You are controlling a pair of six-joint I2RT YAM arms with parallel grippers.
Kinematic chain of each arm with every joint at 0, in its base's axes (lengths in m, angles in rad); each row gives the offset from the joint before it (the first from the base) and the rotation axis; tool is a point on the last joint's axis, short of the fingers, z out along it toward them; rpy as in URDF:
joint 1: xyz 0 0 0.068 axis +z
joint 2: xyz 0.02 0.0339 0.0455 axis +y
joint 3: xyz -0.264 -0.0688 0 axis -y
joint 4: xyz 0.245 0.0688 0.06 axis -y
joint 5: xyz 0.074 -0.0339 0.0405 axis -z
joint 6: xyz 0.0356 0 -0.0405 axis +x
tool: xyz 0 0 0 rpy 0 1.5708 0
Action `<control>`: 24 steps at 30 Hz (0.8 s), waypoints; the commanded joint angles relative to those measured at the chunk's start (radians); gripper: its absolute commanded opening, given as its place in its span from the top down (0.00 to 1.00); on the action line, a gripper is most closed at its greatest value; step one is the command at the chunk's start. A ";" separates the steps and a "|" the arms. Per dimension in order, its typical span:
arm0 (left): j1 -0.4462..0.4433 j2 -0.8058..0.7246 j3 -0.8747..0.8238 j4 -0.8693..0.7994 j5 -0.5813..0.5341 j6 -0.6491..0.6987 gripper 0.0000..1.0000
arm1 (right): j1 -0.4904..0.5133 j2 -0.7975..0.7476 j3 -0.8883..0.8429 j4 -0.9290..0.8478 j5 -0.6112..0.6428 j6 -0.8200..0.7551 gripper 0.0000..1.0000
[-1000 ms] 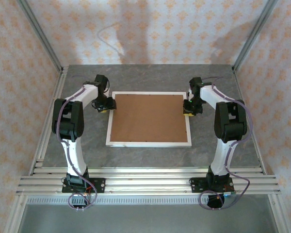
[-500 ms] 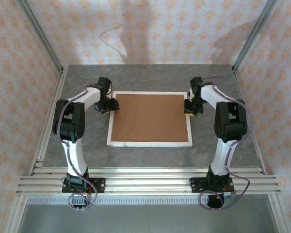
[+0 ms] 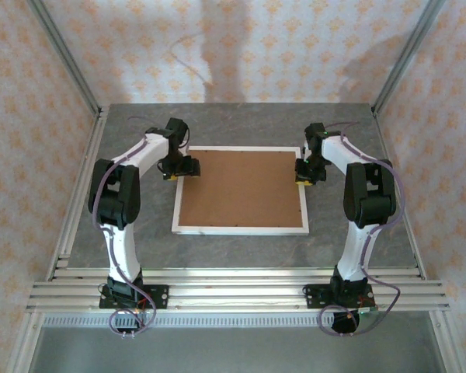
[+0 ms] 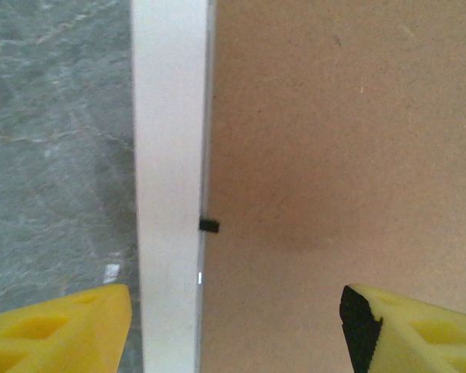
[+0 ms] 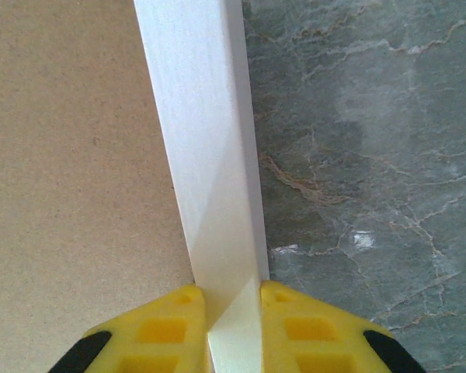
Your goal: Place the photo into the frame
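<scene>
"At the left rail of the frame [image 3: 241, 230], what has changed in the last second?"

"The left gripper [image 3: 180, 171] has slid from the table side of that rail to sit right above it, near the frame's far-left corner, and its jaws have spread wide. In the left wrist view one yellow finger [image 4: 70, 326] hangs over the table [image 4: 46, 155] outside the rail. The other hangs over the backing board [image 4: 342, 140] inside it. They hold nothing."

"And the frame itself?"

"It lies flat and back-up on the table, with the brown board filling its opening. A small black tab [image 4: 209, 225] sits at the left rail's inner edge, between the spread fingers."

"What about the frame's other side?"

"The right gripper [image 5: 233, 303] stays nearly closed, pinching the frame's right rail between its pads. Nothing has changed there."

"What does that mean for the task?"

"Probably the left gripper has opened to take a fresh hold on the rail or to work at that tab, while the right one steadies the frame. Whether the photo already lies under the board cannot be told, so how near the task is to done remains a matter of judgement."
</scene>
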 commanded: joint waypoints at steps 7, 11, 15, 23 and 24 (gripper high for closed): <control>0.067 -0.275 -0.181 -0.042 -0.013 -0.017 0.22 | 0.007 0.025 0.015 -0.034 0.057 0.028 0.82; 0.073 -0.374 -0.324 -0.045 0.002 -0.027 0.22 | 0.007 0.022 0.015 -0.028 0.052 0.036 0.82; 0.074 -0.469 -0.455 -0.051 0.009 -0.044 0.22 | 0.007 0.022 0.015 -0.026 0.043 0.044 0.82; 0.073 -0.547 -0.600 -0.026 0.014 -0.074 0.21 | 0.006 0.022 0.000 -0.016 0.032 0.053 0.82; 0.073 -0.536 -0.600 -0.024 0.017 -0.075 0.21 | 0.007 0.024 -0.001 -0.017 0.032 0.053 0.82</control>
